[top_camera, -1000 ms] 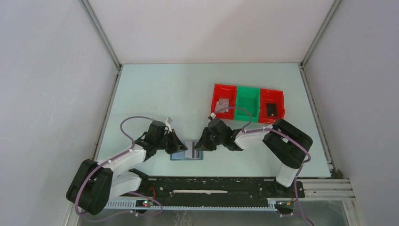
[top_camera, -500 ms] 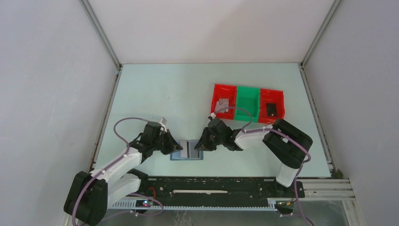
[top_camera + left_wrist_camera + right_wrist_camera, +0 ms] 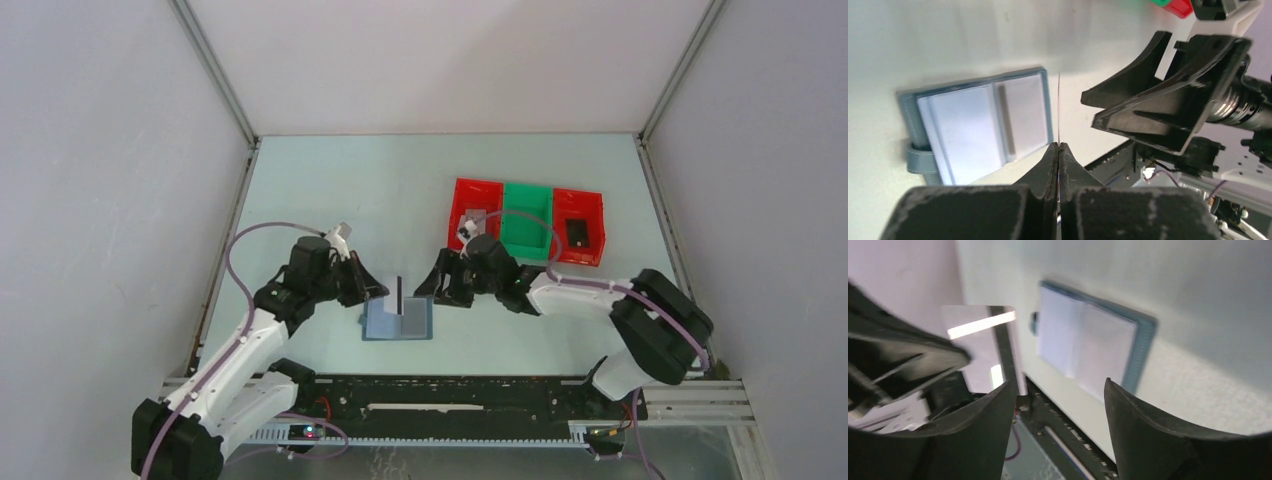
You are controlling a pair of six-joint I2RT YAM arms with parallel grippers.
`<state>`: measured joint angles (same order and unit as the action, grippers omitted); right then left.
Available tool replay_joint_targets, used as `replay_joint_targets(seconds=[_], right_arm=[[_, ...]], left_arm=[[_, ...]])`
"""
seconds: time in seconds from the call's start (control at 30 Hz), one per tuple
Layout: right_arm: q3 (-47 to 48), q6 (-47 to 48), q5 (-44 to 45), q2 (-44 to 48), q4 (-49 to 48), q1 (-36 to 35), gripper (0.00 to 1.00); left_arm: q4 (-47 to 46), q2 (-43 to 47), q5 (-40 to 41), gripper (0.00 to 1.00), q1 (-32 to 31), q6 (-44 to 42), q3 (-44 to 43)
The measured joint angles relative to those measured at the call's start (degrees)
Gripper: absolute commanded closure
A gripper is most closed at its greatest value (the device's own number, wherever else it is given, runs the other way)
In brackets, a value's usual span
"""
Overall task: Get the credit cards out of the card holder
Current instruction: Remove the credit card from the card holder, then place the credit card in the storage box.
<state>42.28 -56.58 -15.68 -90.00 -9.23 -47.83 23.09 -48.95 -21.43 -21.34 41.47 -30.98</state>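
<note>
Clamped edge-up just above the flat, open card holder: one dark-striped credit card, pinched tight in the left gripper. Just right of the card holder, right gripper, jaws apart. Well beyond, red and green bins.

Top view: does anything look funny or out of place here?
Only the card: it stands on its edge by the open wallet, pinched in the left jaws, not lying flat. Nothing looks spilled or broken.
</note>
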Motion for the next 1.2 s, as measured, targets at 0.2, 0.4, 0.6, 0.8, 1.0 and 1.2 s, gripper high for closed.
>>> replay_joint_targets(seconds=[0.2,0.4,0.6,0.8,1.0,1.2], right_arm=[[-3.67,-1.49,-6.6,7.91,-8.09,4.15,0.23],[-8.39,-7.37,-14.16,7.76,-20.41,6.51,0.24],[-8.81,-12.66,-18.23,4.66,-31.91,5.77,0.38],[-9.49,-17.64,-20.26,1.22,-41.35,5.44,0.68],[-10.67,-20.41,-21.05,0.11,-45.99,5.73,1.0],[-10.67,-19.3,-20.41,3.48,-42.62,6.56,1.0]], left_arm=[[1.33,-0.04,-5.38,1.0,0.07,-1.57,-4.37],[-0.5,-0.07,-11.28,1.0,0.28,-0.81,-5.18],[-3.74,-0.07,-14.95,1.0,0.55,1.68,-5.18],[-6.54,-0.04,-16.57,1.0,0.68,3.78,-5.18],[-7.54,-0.04,-16.55,0.96,1.16,4.63,-5.14],[-6.29,-0.07,-15.63,0.55,1.33,4.04,-5.14]])
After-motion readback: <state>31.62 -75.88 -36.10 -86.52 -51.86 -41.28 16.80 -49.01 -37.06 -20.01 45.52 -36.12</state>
